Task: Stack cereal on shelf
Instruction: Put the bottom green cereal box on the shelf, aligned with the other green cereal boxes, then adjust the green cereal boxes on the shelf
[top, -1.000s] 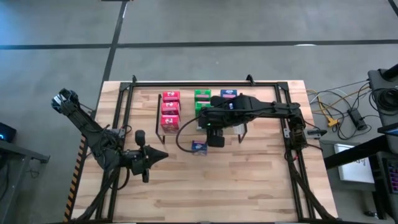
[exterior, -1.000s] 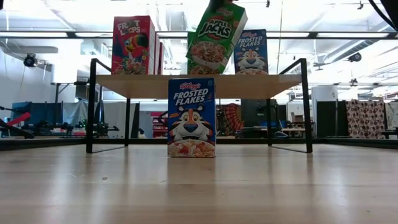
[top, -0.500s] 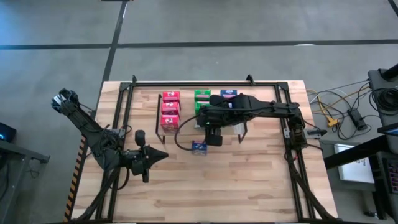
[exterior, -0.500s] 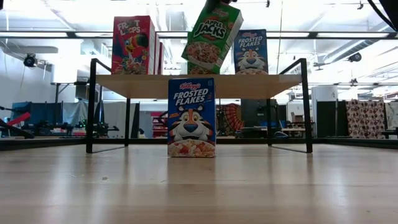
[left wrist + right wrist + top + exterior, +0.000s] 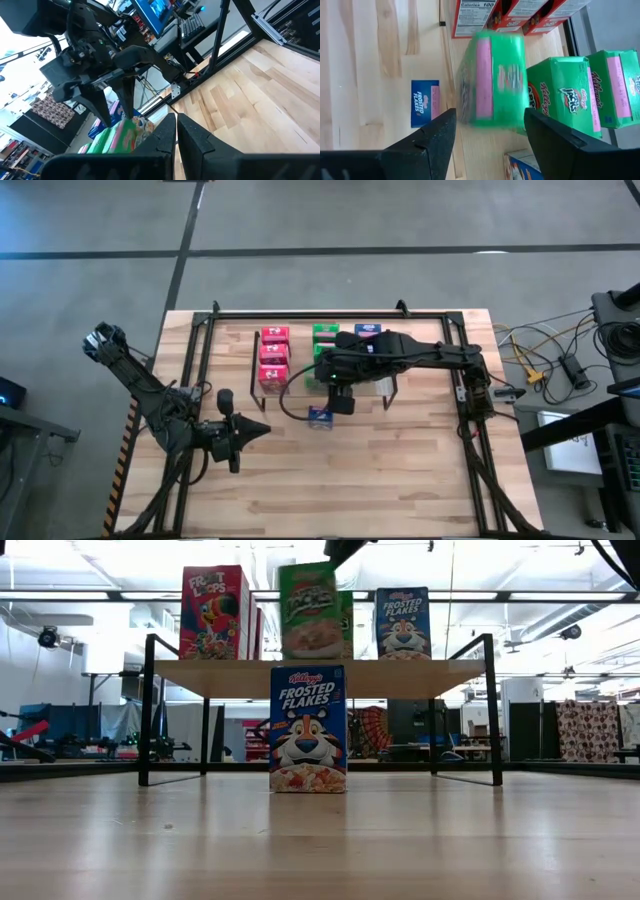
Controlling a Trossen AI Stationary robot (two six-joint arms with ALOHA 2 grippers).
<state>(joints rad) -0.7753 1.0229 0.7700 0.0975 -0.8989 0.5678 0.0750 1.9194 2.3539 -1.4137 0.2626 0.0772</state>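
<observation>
Pale wood table (image 5: 400,470), bright workshop bkgd.

You looked straight down on the table (image 5: 400,480) from high; low, you faced the shelf (image 5: 315,665) level, both views sharing it.

Right arm reaches in from the right, elbow bent, right gripper (image 5: 340,390) pointing down mid-table, fingers (image 5: 430,140) spread wide. Left arm folded at the left edge, left gripper (image 5: 258,430) closed, fingers (image 5: 192,137) together.
</observation>
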